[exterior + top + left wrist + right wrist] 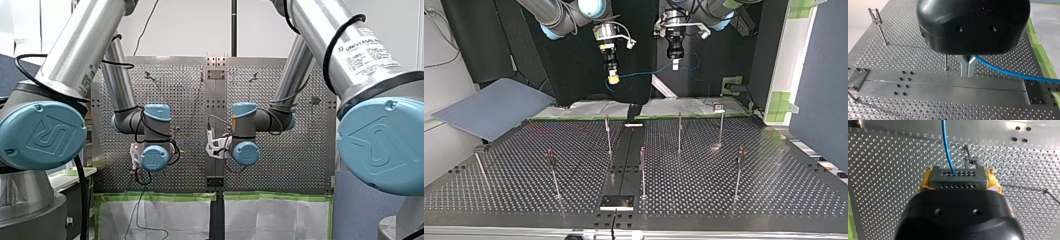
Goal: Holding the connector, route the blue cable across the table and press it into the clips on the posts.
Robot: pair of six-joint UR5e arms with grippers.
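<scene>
From behind, my left arm (65, 55) fills nine o'clock and my right arm (312, 22) three o'clock. A label (367, 52) on the right one begins "UNIVERSAL", and the blue caps (40, 135) carry a UR emblem. No fingers show here. Looking across the surface (749, 175), my right hand (613, 78) hangs at eleven o'clock and my left hand (675, 64) near twelve, both well above the posts (679, 132). The blue cable (646, 73) is slung between them, not yet in any clip. At the left wrist, the metal fingers (964, 70) are pinched together on the cable. At the right wrist, yellow pads (925, 183) clamp the grey connector (958, 178), the cable leaving it at twelve o'clock. One of the posts, with its clip (971, 161), stands just beyond, and the tiny numerals (923, 135) by the holes are too small to read. I judge the cable light and limp. The rigid connector is the firm hold, with a second pinch along the cable to steer it.
</scene>
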